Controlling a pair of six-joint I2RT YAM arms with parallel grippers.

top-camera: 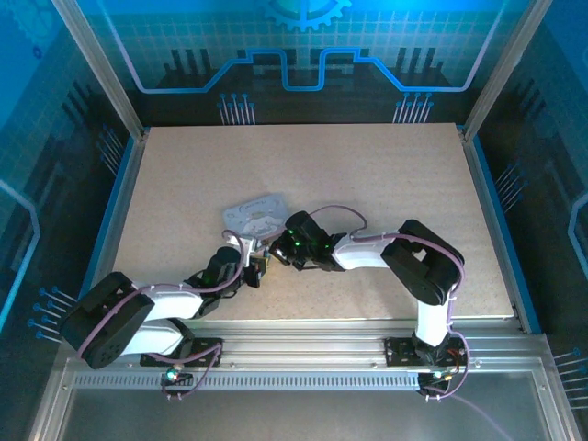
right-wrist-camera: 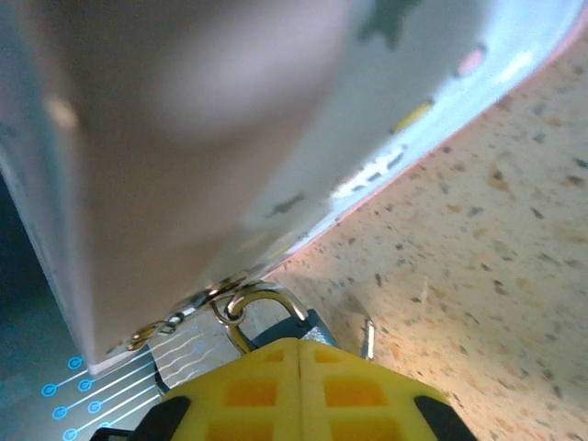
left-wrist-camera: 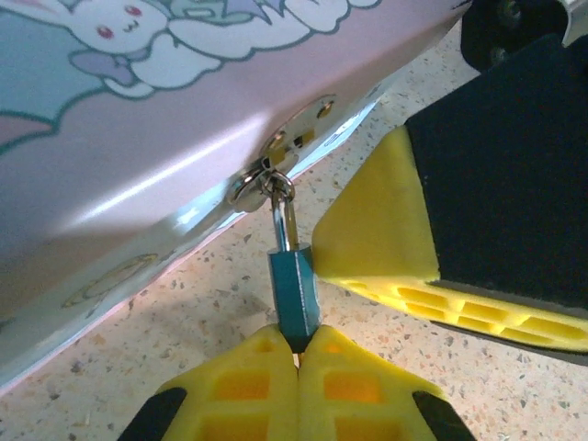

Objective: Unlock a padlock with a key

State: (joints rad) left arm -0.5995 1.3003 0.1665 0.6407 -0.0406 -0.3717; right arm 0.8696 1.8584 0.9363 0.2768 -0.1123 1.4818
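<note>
Padlock (left-wrist-camera: 294,292), a small teal-blue block, hung by its thin metal shackle (left-wrist-camera: 284,216) from the hasp (left-wrist-camera: 292,140) on the side of the pastel tin box (left-wrist-camera: 138,138), whose lid carried a cartoon rabbit print. In the left wrist view the lock body pointed toward 6 o'clock from the hasp. Its lower end was at the tips of the yellow fingers (left-wrist-camera: 243,390) of the left gripper (left-wrist-camera: 296,354), which were closed.

At 3 o'clock from the lock, the yellow tip of the right gripper (right-wrist-camera: 299,347) reached up to the top of the lock body. Whether it touched the lock could not be told. In the right wrist view that gripper's fingers were pressed together tip to tip, with the brass-coloured shackle and a corner of the teal body just past them at 12 o'clock. Whether anything sat between the tips could not be told.

A thin grey metal sliver, apparently the key (right-wrist-camera: 368,337), showed on the speckled tabletop (left-wrist-camera: 514,395) at 2 o'clock from the right gripper's tips, near the lock and apart from the fingers.

In the overhead view both arms met near the middle of the tabletop, with the tin box at 12 o'clock from the grippers.
</note>
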